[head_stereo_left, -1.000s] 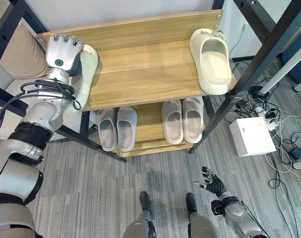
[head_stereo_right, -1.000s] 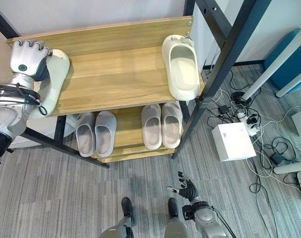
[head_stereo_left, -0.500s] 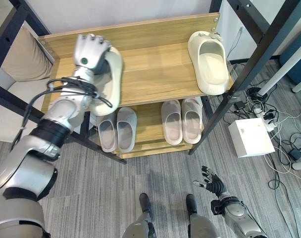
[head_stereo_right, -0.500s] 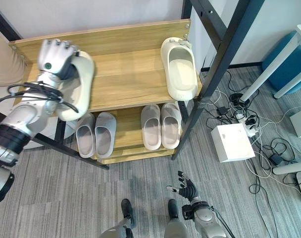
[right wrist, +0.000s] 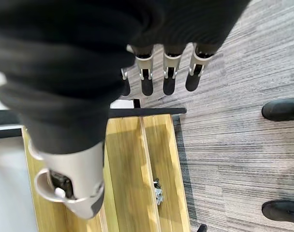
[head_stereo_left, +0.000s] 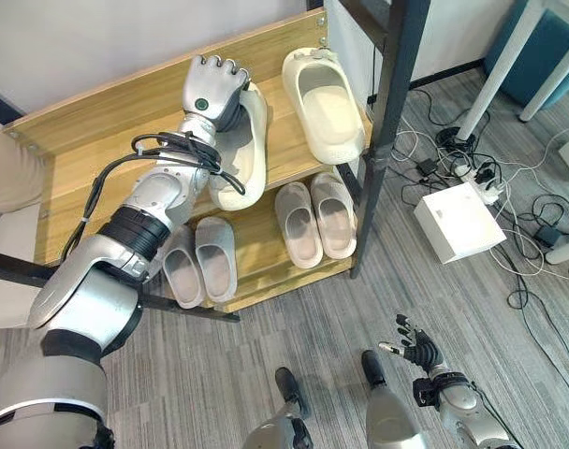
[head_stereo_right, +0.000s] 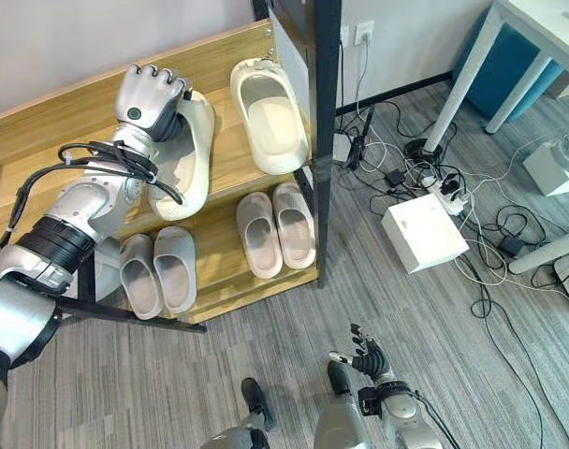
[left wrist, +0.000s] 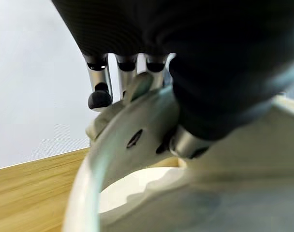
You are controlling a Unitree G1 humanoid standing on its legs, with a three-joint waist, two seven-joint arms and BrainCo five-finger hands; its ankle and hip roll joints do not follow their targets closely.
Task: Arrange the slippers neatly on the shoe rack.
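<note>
My left hand [head_stereo_left: 211, 90] is shut on the toe end of a cream slipper [head_stereo_left: 244, 154], which lies over the wooden top shelf [head_stereo_left: 97, 164] of the shoe rack. In the left wrist view its fingers [left wrist: 99, 92] curl over the slipper's rim [left wrist: 113, 159]. The matching cream slipper [head_stereo_left: 320, 105] lies just to its right on the same shelf, a narrow gap between them. Two pairs of grey slippers [head_stereo_left: 199, 264] [head_stereo_left: 313, 219] stand on the lower shelf. My right hand [head_stereo_left: 418, 353] hangs low at the right above the floor, its fingers [right wrist: 169, 73] straight and holding nothing.
A black upright post [head_stereo_left: 389, 122] stands right beside the rack's right end. On the grey floor to the right lie a white box [head_stereo_left: 458, 221] and a tangle of cables [head_stereo_left: 453, 159]. A beige cushion [head_stereo_left: 4, 178] borders the rack's left side.
My left hand has carried the cream slipper from the top shelf's left edge rightwards, next to the other cream slipper. The camera has also turned. The right hand stays low and open.
</note>
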